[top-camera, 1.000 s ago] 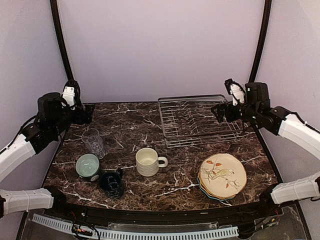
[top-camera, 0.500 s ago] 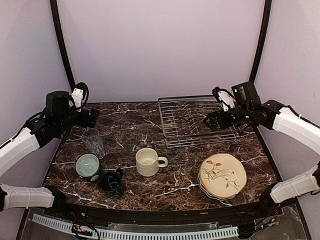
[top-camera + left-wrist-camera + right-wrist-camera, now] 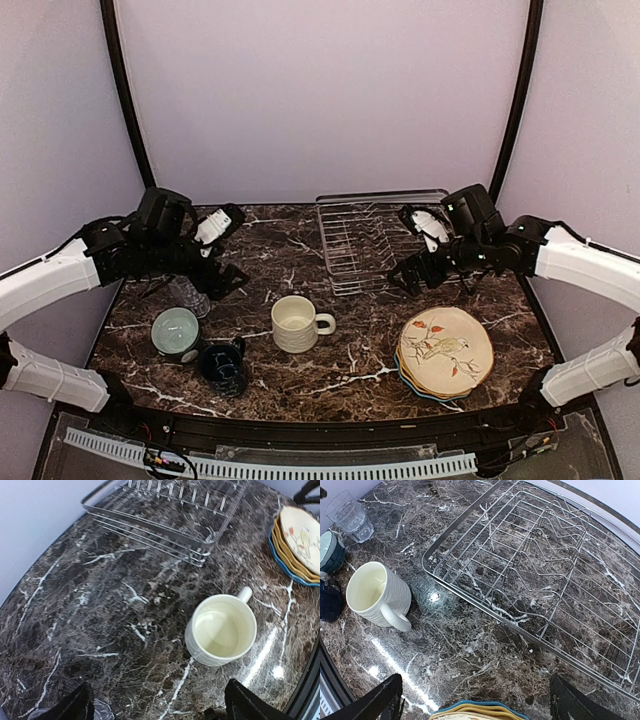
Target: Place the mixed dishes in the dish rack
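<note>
1. While every dish sits out on the marbled bench (image 3: 300, 250), the dish rack (image 3: 395, 240) stands at one o'clock, near the far edge.
2. The cream mug (image 3: 297, 323) stands upright at the rack's seven o'clock. The stacked scalloped plates (image 3: 445, 352), bird design uppermost, lie at five o'clock.
3. The clear glass tumbler (image 3: 187, 297), mint-green bowl (image 3: 176, 332) and navy mug (image 3: 222, 365) cluster at the bench's eight o'clock.
4. The left end effector (image 3: 159, 695) hangs open beside the tumbler. The right end effector (image 3: 475, 685), jaws wide and holding nothing, hovers above the rack's near edge.
</note>
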Available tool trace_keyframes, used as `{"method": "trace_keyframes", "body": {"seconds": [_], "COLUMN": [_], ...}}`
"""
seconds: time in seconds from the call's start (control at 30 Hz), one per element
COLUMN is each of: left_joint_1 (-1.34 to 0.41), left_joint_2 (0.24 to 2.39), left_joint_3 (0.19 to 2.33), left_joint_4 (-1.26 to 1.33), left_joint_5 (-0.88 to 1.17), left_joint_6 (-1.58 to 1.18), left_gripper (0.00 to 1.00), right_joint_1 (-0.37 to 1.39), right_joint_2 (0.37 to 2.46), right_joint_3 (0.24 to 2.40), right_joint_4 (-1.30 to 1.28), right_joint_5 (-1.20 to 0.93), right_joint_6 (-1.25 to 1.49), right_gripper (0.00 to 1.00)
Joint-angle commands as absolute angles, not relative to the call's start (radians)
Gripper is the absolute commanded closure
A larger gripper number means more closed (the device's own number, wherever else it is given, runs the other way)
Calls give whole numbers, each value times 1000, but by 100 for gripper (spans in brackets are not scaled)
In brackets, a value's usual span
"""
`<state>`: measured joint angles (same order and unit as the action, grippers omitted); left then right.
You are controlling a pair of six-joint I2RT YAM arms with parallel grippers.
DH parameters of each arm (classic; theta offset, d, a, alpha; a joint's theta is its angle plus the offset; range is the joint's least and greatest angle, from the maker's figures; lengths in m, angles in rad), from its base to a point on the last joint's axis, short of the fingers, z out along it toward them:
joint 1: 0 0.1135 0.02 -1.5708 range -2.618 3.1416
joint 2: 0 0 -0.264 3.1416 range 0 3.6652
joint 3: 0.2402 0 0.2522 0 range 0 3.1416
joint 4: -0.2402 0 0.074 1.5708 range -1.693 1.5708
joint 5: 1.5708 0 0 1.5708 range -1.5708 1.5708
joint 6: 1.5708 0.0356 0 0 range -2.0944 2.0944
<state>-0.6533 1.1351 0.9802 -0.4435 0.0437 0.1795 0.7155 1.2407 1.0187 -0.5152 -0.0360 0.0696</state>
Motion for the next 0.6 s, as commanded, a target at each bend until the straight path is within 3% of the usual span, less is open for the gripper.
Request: {"method": "trace_keyframes", "body": {"seconds": [0.0, 0.33, 0.57], "left_joint_1": [-737, -801, -811], "left_joint_2": [1260, 1709, 1842], "left_joint_3": [1080, 1436, 1519], "left_joint_4": [-581, -837, -897], "left_joint_5": [64, 47, -10], "left_joint_6": [186, 69, 52], "left_gripper": [14, 33, 42], "right_joint_1": [730, 738, 739], "right_joint_2": [1255, 1238, 1215], "right_joint_3": [1008, 984, 957], "right_joint_4": [-458, -455, -446], "right_joint_5": [-55, -34, -29], "right_joint_6": [93, 102, 112], "right_gripper": [1, 1, 1]}}
